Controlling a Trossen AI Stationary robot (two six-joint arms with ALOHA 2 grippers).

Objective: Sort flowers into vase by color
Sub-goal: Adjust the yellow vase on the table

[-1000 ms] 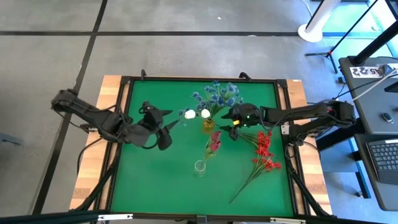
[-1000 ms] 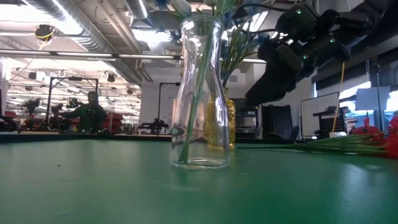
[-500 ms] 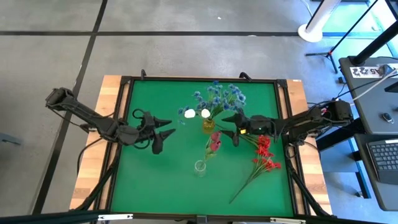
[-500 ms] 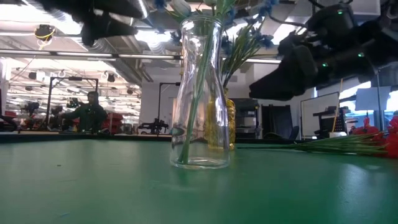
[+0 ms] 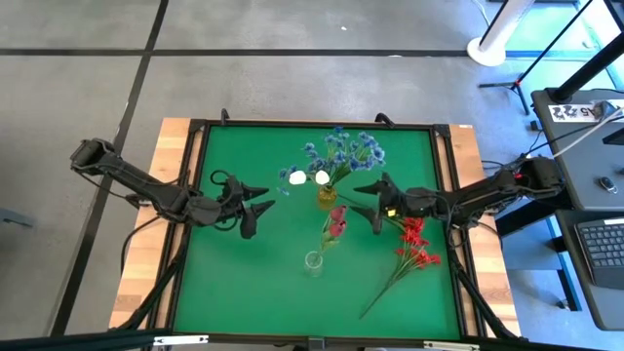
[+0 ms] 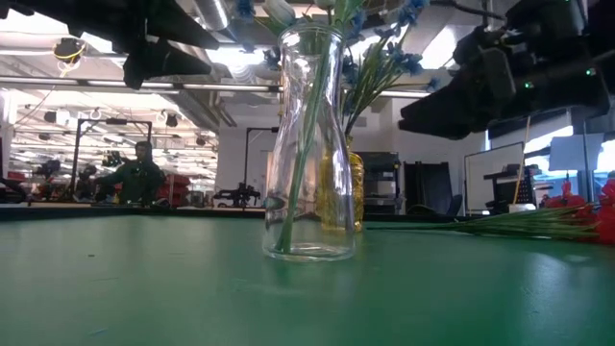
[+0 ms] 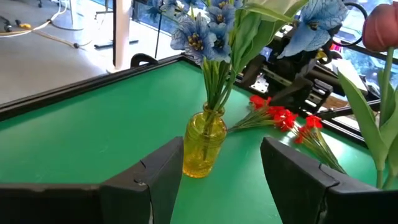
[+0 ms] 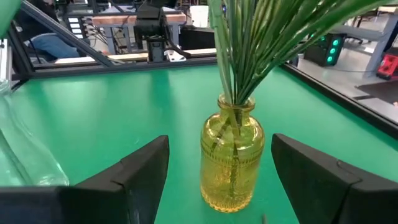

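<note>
While both arms hang over the green table [image 5: 234, 273], we log:
Left gripper [image 5: 255, 207]: left of the vases, fingers spread, holding nothing.
Right gripper [image 5: 369, 205]: just right of the yellow vase [image 5: 327, 196], fingers apart, empty.
Yellow vase: holds blue sprays [image 5: 343, 151] and two white buds [image 5: 309, 177].
Clear vase [image 5: 313, 262]: nearer the front edge, holds pink buds [image 5: 336, 223].
Red sprays [image 5: 414, 244]: lying flat on the table, right of the clear vase.
</note>
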